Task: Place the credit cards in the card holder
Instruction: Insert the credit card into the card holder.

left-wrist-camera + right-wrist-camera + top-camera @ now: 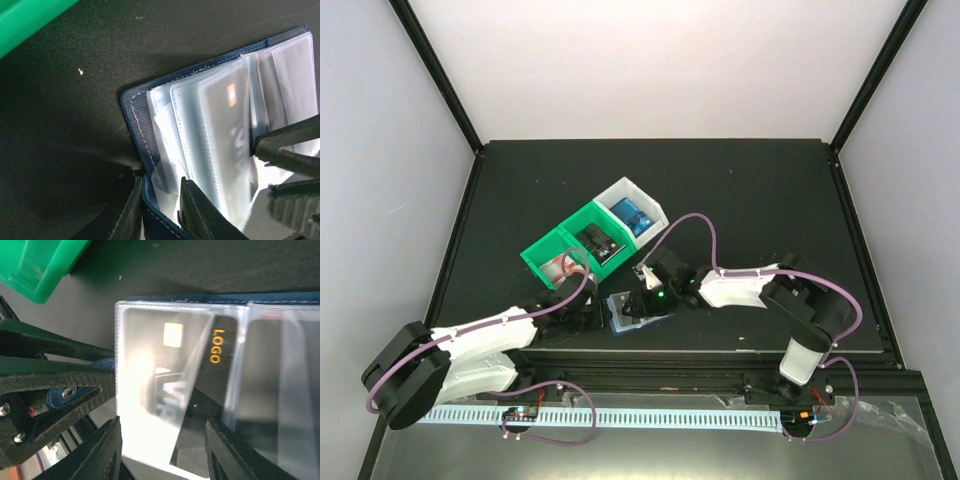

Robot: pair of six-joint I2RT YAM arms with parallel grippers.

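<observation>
Seating step, by my read: black plastic card with a gold LOGO print (217, 375) sits inside a clear sleeve of the dark blue folding card holder (137, 115). It looks mostly in, but glare hides the exact depth.

To do it well:
- Holder needs to be pinned flat.
- Push the card by its near short edge, straight along the sleeve with no twist, so the thin film doesn't buckle or lift the neighbouring sleeves.
- Back the right arm out straight so the fingers don't drag the sleeve.

Grip check: left gripper (160, 187) is clenched on the holder's cover at its near edge, one finger on each side of the blue flap, holding it open on the black table (770, 200). On the other side the right gripper (162, 432) is released, jaws apart, nothing held. The sleeved card lies between and just beyond its fingertips. Touching them or just clear, can't tell.

Holder lies open near the table's front edge, between the two grippers, just in front of the green plastic bin (545, 262). A blue stack (638, 218) of cards sits in the white plastic bin (620, 190), so the task looks far from done.
</observation>
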